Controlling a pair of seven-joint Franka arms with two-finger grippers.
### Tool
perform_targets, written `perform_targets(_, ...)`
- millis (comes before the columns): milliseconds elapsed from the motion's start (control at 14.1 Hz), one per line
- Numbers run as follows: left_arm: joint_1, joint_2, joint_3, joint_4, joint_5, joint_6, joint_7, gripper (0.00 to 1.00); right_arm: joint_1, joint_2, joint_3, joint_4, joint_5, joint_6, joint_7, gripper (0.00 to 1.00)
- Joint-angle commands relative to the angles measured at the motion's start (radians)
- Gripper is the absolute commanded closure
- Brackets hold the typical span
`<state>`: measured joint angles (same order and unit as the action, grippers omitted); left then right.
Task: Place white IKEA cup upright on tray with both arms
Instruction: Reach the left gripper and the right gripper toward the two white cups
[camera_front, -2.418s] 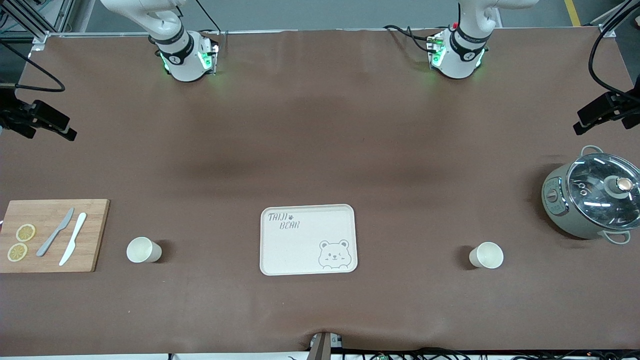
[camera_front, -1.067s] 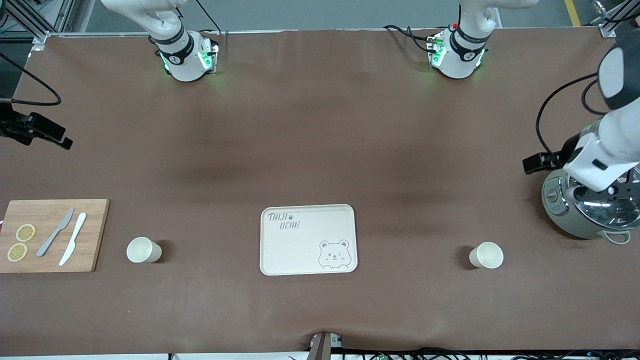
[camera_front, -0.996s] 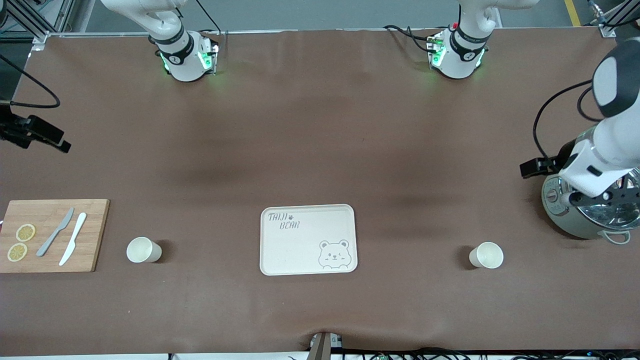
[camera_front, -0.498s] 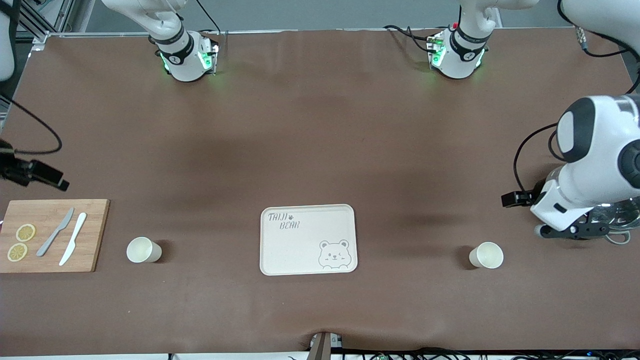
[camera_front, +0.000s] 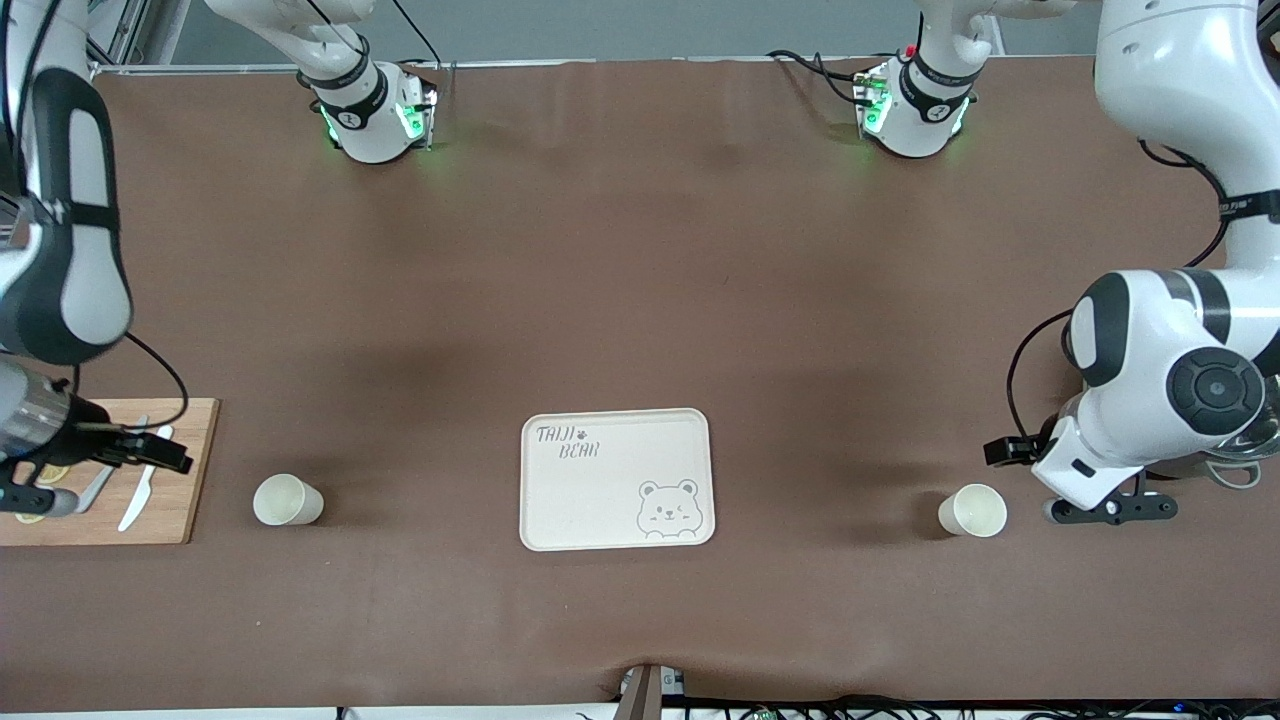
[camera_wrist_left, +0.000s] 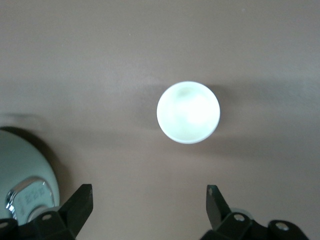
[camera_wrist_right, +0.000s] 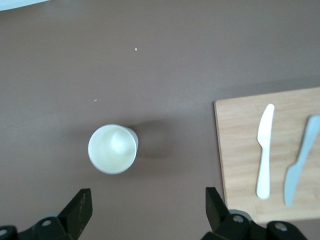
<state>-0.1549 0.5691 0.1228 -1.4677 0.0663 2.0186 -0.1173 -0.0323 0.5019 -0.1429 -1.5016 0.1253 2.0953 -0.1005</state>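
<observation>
The cream tray (camera_front: 617, 470) with bear print lies mid-table, with nothing on it. One white cup (camera_front: 973, 510) stands upright toward the left arm's end; it also shows in the left wrist view (camera_wrist_left: 188, 112). A second white cup (camera_front: 287, 500) stands upright toward the right arm's end, also in the right wrist view (camera_wrist_right: 112, 148). My left gripper (camera_wrist_left: 148, 200) is open and empty, up in the air beside the first cup, between it and the pot. My right gripper (camera_wrist_right: 145, 202) is open and empty, over the table beside the second cup, at the cutting board's edge.
A wooden cutting board (camera_front: 180, 470) with two knives (camera_wrist_right: 265, 150) and lemon slices lies at the right arm's end. A grey-green pot (camera_wrist_left: 20, 170) with a glass lid stands at the left arm's end, mostly hidden under the left arm (camera_front: 1160, 390).
Both arms have swung down from the table's ends toward the cups. The left hand moved from higher up to beside its cup; the right hand came over the cutting board.
</observation>
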Motion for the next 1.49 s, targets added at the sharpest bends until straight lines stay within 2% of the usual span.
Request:
perform_targets(0, 0.014, 0.066, 0.000, 0.027, 0.026, 0.075, -0.015, 0.00, -0.001, 0.082, 0.008, 0.081, 0.014, 0.006, -0.005, 0.00)
perform_targets(71, 0.015, 0.086, 0.000, 0.027, 0.026, 0.106, -0.021, 0.00, 0.000, 0.111, 0.009, 0.098, 0.019, 0.011, -0.002, 0.00)
perform_targets(284, 0.038, 0.127, -0.002, 0.027, 0.020, 0.189, -0.021, 0.00, 0.003, 0.190, 0.008, 0.118, 0.126, 0.089, -0.004, 0.00)
perform_targets(569, 0.057, 0.179, -0.003, 0.027, -0.008, 0.296, -0.041, 0.00, 0.006, 0.251, 0.008, 0.118, 0.125, 0.195, -0.018, 0.00)
perform_targets(924, 0.054, 0.201, -0.003, 0.026, -0.121, 0.347, -0.044, 0.00, 0.012, 0.268, 0.006, 0.116, 0.117, 0.203, -0.019, 0.00)
perform_targets(1422, 0.044, 0.210, -0.009, 0.014, -0.135, 0.365, -0.087, 0.00, 0.009, 0.265, 0.006, 0.066, 0.119, 0.192, -0.111, 0.00)
